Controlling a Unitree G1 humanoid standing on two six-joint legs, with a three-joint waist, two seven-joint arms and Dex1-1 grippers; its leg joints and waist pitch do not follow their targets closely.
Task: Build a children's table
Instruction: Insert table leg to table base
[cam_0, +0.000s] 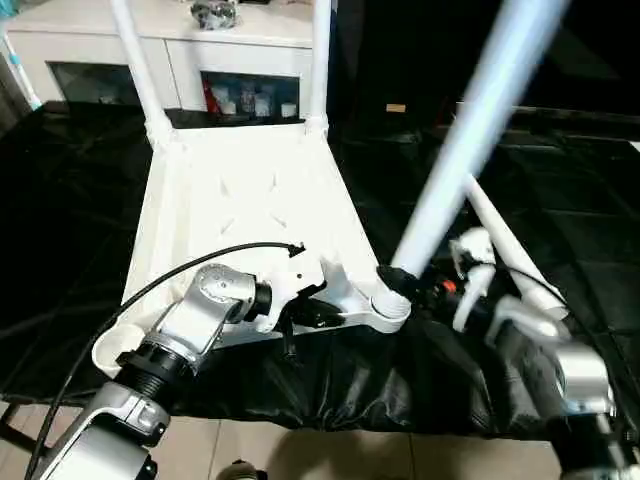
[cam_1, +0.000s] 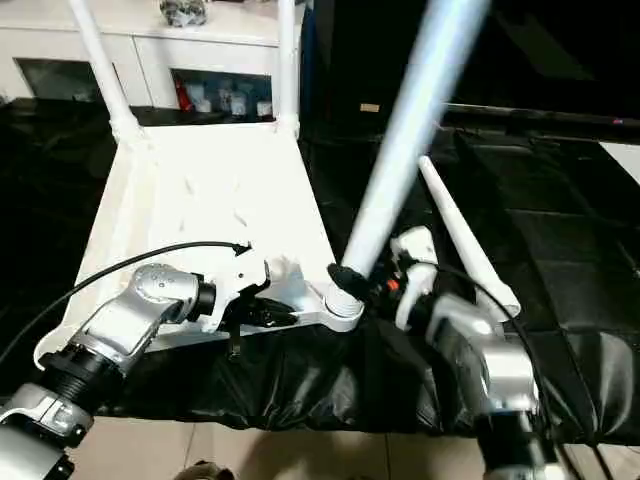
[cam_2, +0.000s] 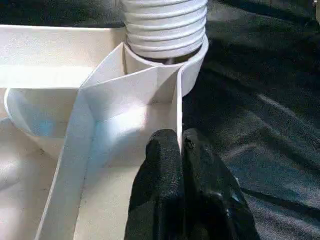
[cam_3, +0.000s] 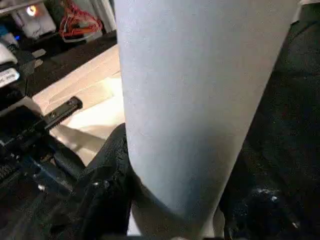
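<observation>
White plastic makes up the children's table top (cam_0: 250, 190), a large rectangular slab lying upside down on a black glossy sheet (cam_0: 80, 230) spread over the work surface, its ribbed underside facing up. Two long white tapered tube legs (cam_0: 140, 70) already stand upright in the round sockets at the far corners, in front of a white cabinet (cam_0: 180, 45) with dark glass doors.

At the near right corner, a third white tapered leg (cam_1: 400, 130) rises from its round corner socket (cam_0: 388, 305), leaning toward the camera. Its threaded end sits in the socket, as the left wrist view shows. The right gripper (cam_3: 170, 200) has its two black fingers clamped around this leg just above the socket, one finger on each side of the tube.

The left gripper (cam_2: 181, 150) has its black fingers pressed together on the thin white wall of the table top's near edge, right beside the same socket, pinching that rib between them.

A fourth white tapered leg (cam_1: 465, 235) lies loose on the black sheet to the right of the table top, behind the right gripper.
</observation>
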